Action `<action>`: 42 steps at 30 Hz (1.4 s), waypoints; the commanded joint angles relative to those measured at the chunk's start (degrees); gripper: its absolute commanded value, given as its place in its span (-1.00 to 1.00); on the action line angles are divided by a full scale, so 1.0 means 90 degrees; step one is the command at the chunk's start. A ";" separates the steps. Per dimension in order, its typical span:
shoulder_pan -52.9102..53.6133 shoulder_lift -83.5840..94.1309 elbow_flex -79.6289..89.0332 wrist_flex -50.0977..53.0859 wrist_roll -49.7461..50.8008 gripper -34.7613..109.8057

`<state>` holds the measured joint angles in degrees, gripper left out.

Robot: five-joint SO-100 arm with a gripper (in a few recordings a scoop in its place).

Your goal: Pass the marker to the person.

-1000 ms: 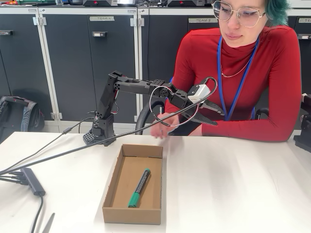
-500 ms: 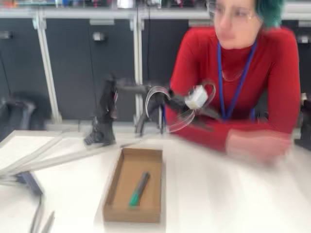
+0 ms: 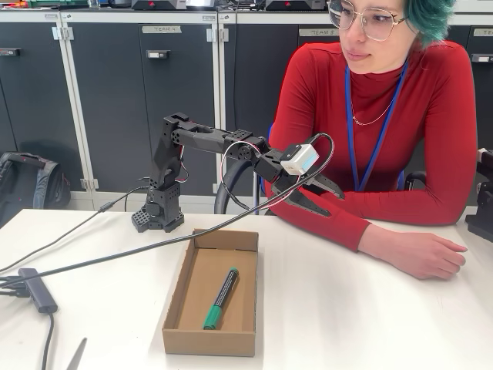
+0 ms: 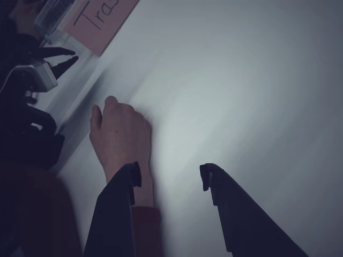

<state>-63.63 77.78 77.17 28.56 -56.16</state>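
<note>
marker (image 3: pixel 221 298) in box (image 3: pixel 176 338), gripper (image 4: pixel 170 176) agape, cabinet label (image 3: pixel 161 29) "TEAM 4"

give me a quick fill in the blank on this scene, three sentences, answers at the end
1. The slim black marker with a green cap lies inside the shallow ____ box.
2. The black end effector hangs above the white table with its jaws ____.
3. The person in the red turtleneck rests a ____ on the table.

Missing words: cardboard; open; hand

"Tra" on a pink sign (image 4: pixel 99 21)
</note>
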 commanded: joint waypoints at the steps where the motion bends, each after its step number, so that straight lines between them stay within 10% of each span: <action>1: 0.0068 0.0674 -0.0068 -0.0039 -0.0049 -0.19; 42: 0.0234 0.0898 0.0186 -0.0137 -0.0166 -0.18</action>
<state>-61.35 79.80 79.45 28.04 -57.04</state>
